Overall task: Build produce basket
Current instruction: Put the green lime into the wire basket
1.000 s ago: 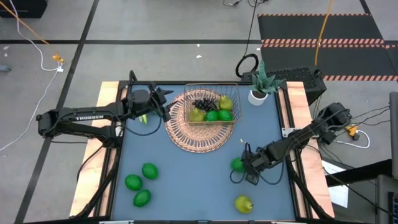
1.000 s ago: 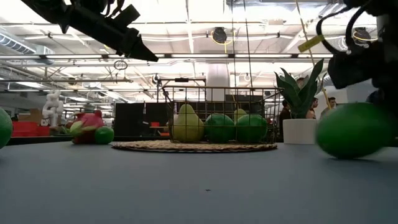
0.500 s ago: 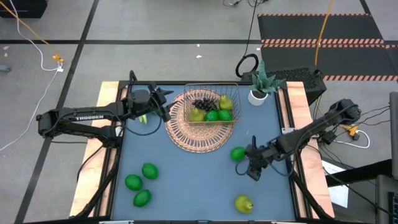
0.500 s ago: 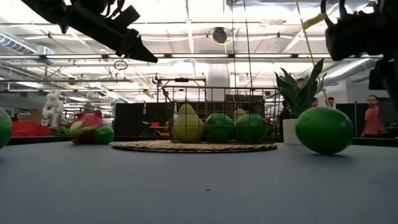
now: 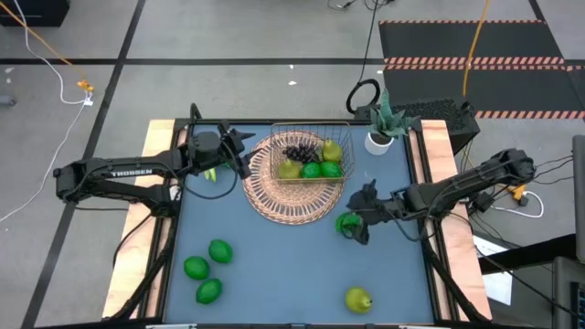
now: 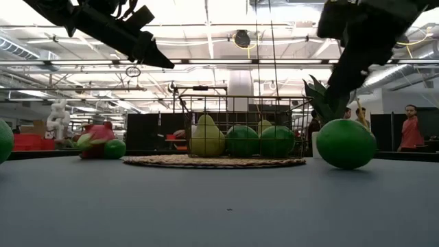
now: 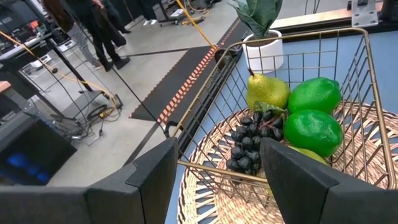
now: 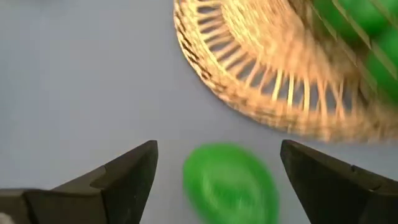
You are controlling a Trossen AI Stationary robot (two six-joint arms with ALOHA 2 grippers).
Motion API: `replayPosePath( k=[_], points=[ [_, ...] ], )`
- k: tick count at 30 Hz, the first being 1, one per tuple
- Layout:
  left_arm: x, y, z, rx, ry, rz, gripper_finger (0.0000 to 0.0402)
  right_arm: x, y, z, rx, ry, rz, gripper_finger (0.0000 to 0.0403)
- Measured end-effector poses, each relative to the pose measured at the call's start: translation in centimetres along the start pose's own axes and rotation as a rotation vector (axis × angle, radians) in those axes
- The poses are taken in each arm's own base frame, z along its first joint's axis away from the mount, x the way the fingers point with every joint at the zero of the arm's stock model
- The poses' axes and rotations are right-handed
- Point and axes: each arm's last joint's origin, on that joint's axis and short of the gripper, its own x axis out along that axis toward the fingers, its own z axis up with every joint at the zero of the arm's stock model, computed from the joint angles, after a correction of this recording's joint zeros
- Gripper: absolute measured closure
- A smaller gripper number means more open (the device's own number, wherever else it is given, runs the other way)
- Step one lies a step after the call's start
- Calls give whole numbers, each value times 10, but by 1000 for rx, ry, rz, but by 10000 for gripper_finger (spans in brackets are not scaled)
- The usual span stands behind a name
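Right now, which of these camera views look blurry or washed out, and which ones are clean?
Right wrist view: motion-smeared, the lime and the wicker mat both soft. Low view: bright ceiling lights backlight the scene, so the arms read as dark silhouettes. Left wrist view: crisp on the basket and its fruit. High view: evenly lit, no glare.

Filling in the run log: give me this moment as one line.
right gripper: fingers open, above lime on table | left gripper: open, beside basket | basket: pears, limes, grapes
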Motion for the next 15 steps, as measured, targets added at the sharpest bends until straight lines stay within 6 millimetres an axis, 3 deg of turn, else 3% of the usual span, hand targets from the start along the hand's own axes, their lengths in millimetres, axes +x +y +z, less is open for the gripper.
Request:
replayPosePath(
  k=[7, 15],
  points=[
    [0, 0, -1, 29, 13, -4, 170, 26, 4, -3, -326, 66, 21, 64],
    [0, -1, -2, 56, 24, -8, 170, 33, 0, -18, -297, 278, 92, 64]
  ],
)
